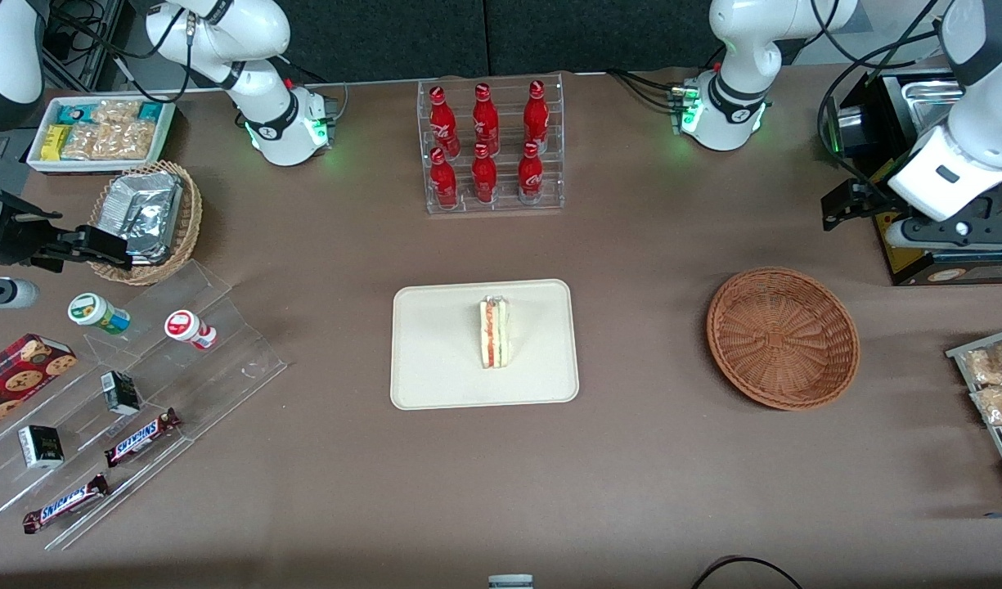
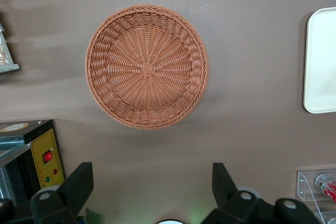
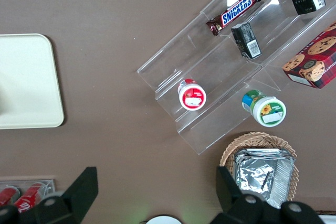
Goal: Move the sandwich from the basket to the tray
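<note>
The sandwich (image 1: 494, 333), a pale triangular wedge with red and green filling, stands on its edge in the middle of the cream tray (image 1: 435, 368). The reddish-brown wicker basket (image 1: 783, 337) lies beside the tray toward the working arm's end of the table, with nothing in it. My gripper (image 1: 846, 204) hangs above the table, farther from the front camera than the basket, and is open with nothing between its fingers. The left wrist view looks down on the empty basket (image 2: 147, 66), with a corner of the tray (image 2: 321, 61) at its edge and my gripper (image 2: 151, 174) well apart from the basket.
A clear rack of red bottles (image 1: 491, 147) stands farther back than the tray. A black appliance (image 1: 918, 164) sits close beside my gripper. Snack bags (image 1: 995, 393) lie near the basket. Toward the parked arm's end are an acrylic shelf (image 1: 141, 384) and a foil-packet basket (image 1: 147, 219).
</note>
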You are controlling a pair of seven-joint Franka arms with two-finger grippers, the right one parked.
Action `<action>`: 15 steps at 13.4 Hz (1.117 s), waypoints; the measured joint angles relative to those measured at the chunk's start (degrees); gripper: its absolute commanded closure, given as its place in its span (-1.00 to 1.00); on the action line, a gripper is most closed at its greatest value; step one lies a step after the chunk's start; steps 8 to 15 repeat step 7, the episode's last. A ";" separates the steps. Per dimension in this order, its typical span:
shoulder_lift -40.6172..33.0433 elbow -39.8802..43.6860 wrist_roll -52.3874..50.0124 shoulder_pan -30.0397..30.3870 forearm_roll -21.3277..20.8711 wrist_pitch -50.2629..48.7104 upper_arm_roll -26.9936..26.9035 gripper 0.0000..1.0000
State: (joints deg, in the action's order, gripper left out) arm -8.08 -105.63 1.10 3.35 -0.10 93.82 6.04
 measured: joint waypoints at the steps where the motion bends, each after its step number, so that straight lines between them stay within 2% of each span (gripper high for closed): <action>1: 0.00 0.59 0.00 0.00 0.00 -0.04 -0.01 -1.00; 7: 0.84 6.06 0.00 -0.08 -0.02 -4.57 0.32 -1.00; 15: 0.84 6.06 0.00 -0.08 -0.02 -4.57 0.32 -1.00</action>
